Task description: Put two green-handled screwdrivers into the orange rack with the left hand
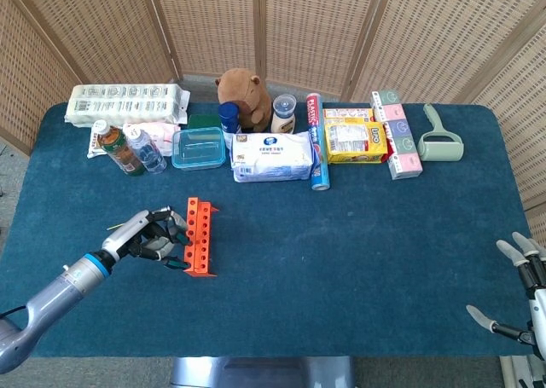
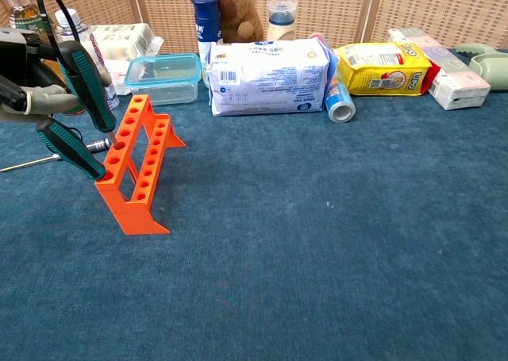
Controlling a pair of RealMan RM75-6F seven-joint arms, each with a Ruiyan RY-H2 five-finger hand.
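Orange plastic rack (image 2: 136,164) stands at the left of the frame on the blue cloth table (image 2: 333,242). We see our left hand (image 2: 36,79) gripping one green-handled screwdriver (image 2: 86,85), its lower end at a rack hole. A second green-handled screwdriver (image 2: 70,148) leans in the rack's near end. Our right hand (image 1: 522,286), lower right, rests with fingers spread, holding nothing.

The left hand (image 1: 147,237) curls around a green-handled screwdriver (image 1: 175,263), its fingers (image 1: 167,228) clear of the orange rack (image 1: 200,235) just beside them
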